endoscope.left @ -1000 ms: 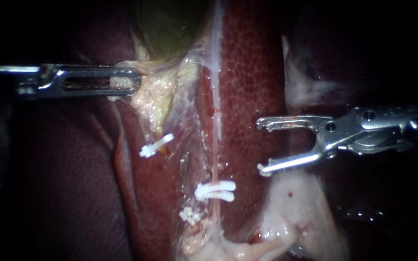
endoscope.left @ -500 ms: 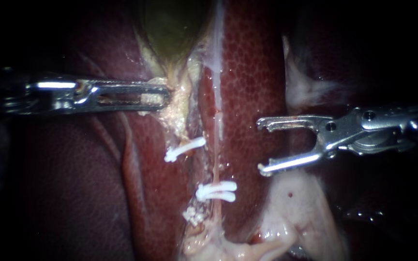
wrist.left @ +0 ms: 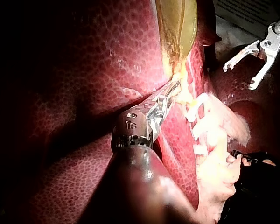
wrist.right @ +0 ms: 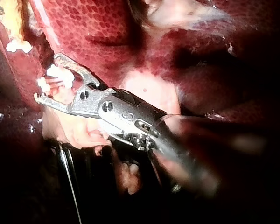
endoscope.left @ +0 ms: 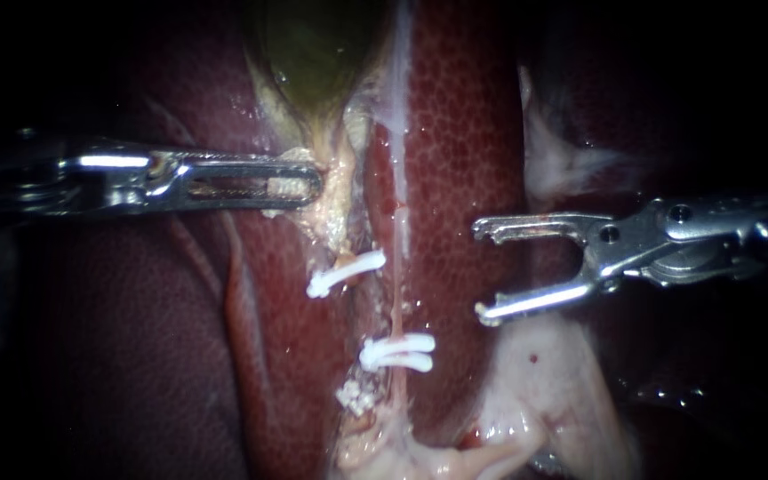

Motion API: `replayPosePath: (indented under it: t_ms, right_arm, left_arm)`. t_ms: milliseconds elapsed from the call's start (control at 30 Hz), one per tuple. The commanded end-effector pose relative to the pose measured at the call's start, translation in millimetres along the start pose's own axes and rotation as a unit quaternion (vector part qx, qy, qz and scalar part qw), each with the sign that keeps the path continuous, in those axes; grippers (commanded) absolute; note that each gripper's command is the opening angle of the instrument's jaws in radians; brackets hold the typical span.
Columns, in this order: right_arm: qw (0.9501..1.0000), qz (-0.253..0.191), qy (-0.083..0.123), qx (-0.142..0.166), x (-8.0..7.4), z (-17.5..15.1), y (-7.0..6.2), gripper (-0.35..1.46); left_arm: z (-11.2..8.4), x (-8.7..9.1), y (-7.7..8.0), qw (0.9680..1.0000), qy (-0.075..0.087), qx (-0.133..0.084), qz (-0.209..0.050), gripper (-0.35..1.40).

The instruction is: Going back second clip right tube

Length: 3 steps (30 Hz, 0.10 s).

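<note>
Endoscope view: my left instrument (endoscope.left: 306,184), from the left edge, is clamped on yellowish tissue (endoscope.left: 335,191) below the gallbladder (endoscope.left: 313,53). My right instrument (endoscope.left: 480,271), centre-right, hangs with jaws apart and empty beside the right tube (endoscope.left: 397,298), whose clips (endoscope.left: 397,351) sit low centre. A jaw tip swinging inward could snag them (or tear that thin tube). Left wrist view shows my grip from behind, the clips and my right instrument's open jaws. Right wrist view shows the clips seemingly between my open tips, nearer than the endoscope suggests.

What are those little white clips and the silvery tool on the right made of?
The white clips look like matte plastic, opaque and evenly white with no glint, though I can't be sure. The right instrument looks like polished metal: silvery, with bright highlights.
</note>
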<state>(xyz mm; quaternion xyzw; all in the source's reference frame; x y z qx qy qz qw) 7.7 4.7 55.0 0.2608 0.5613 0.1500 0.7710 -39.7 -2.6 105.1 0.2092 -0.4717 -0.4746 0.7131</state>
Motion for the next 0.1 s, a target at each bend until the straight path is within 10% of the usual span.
replayPosePath:
  t_ms: [33,100]
  right_arm:
    - [1.0,-0.003,0.0,0.0,0.0,0.0,0.0,0.6]
    - [1.0,-0.003,0.0,0.0,0.0,0.0,0.0,0.6]
  left_arm:
    - [-0.1,0.0,-0.1,1.0,0.0,0.0,0.0,-0.35]
    - [-0.1,0.0,-0.1,1.0,0.0,0.0,0.0,-0.35]
